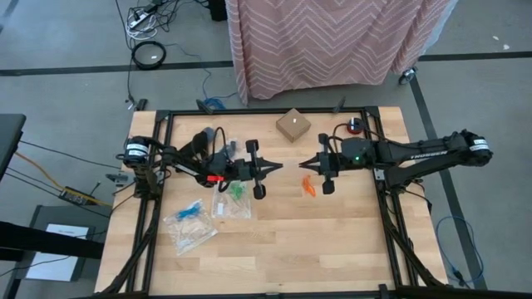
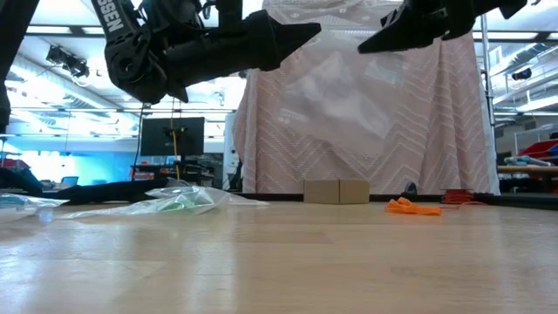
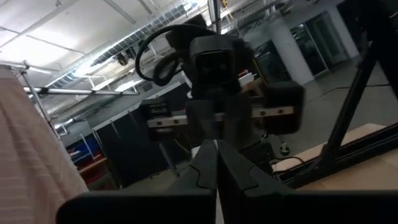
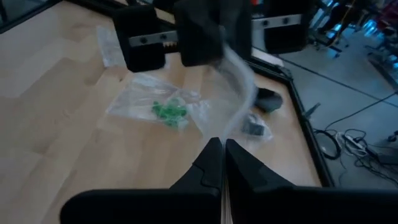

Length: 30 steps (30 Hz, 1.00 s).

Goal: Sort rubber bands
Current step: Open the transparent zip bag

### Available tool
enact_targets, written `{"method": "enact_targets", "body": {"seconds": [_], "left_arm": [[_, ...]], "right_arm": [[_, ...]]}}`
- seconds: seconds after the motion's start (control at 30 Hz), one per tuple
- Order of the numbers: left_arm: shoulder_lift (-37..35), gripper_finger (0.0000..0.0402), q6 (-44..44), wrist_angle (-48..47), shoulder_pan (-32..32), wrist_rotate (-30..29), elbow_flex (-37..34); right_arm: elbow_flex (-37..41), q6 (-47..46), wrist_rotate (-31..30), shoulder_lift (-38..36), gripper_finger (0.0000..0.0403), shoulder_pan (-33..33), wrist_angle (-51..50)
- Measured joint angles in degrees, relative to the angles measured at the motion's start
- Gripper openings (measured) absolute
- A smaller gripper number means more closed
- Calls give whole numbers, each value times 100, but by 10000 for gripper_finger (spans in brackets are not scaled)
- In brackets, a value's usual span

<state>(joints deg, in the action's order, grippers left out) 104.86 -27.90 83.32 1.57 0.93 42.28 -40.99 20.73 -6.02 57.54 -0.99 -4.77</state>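
Taking the small cardboard box (image 1: 293,125) at the far side of the table (image 1: 332,241) as landmark: nearest the front, left of it, lay a clear bag (image 1: 189,227) with blue rubber bands (image 1: 190,208). Closer to the box, a bag held green rubber bands (image 1: 238,190). Orange rubber bands (image 1: 308,186) lay loose in front of the box, slightly to its right. Above, the left hand (image 1: 275,168) and right hand (image 1: 304,163) faced each other, each pressed together on a clear bag (image 2: 336,92) stretched between them.
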Motion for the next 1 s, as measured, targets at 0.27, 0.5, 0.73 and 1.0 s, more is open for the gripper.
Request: {"method": "enact_targets", "body": {"seconds": [0.27, 0.5, 0.73, 1.0], "left_arm": [[0, 4, 306, -1178, 3, 294, 339], [0, 4, 209, -1228, 6, -763, 346], [0, 4, -13, -885, -7, -1190, 346], [-37, 25, -2, -1353, -21, -1450, 346]], "right_arm": [[-90, 43, -621, 428, 0, -60, 130], [-127, -2, -961, 236, 0, -381, -91], [-127, 5, -943, 220, 0, -468, -154], [-127, 3, -951, 218, 0, -468, -237]]}}
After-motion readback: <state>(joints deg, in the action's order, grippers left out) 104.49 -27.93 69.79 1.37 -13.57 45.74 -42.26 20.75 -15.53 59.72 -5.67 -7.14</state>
